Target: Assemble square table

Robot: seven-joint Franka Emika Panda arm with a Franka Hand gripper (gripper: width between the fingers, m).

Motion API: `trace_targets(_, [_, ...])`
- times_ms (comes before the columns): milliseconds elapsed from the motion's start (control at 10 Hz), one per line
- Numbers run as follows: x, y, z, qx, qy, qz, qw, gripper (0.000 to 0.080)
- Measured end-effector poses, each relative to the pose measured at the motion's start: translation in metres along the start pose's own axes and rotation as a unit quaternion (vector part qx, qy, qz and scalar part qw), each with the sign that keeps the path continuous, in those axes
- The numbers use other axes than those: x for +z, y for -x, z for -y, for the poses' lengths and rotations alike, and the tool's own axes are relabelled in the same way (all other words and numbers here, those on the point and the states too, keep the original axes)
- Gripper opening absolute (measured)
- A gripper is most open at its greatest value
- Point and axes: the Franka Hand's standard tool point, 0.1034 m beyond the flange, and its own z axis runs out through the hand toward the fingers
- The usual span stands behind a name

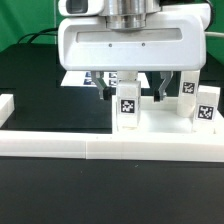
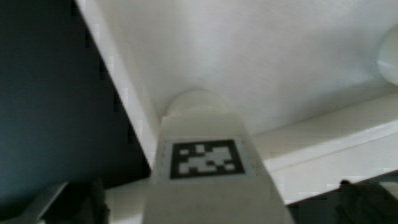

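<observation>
A white robot gripper (image 1: 130, 88) fills the upper centre of the exterior view, its dark fingers spread wide and released, straddling an upright white leg block (image 1: 128, 107) with a black-and-white tag; whether they touch it is unclear; two more tagged leg blocks (image 1: 189, 93) stand at the right edge; all sit on the white square slab (image 1: 160, 122) at mid frame; a low white border wall (image 1: 100, 150) crosses below, on a black table (image 1: 40, 80); no containers appear; the wrist view shows the tagged leg block (image 2: 210, 160) close up.
</observation>
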Motion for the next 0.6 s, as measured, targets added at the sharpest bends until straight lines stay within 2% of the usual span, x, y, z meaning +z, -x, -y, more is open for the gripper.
trace_targets(100, [-0.0001,0.0002,0.0009,0.023,0.0,0.0,1.0,0.0528])
trace_targets(200, [0.0,0.0002,0.0007,0.021,0.0,0.0,1.0,0.0528])
trace_targets(300, [0.0,0.0003,0.0012,0.054,-0.001,0.0,0.999,0.0389])
trace_targets(400, [0.0,0.0002,0.0011,0.092,-0.001,0.0,0.996,0.0291])
trace_targets(600, [0.0,0.0002,0.0013,0.157,-0.002,0.0,0.988,0.0291])
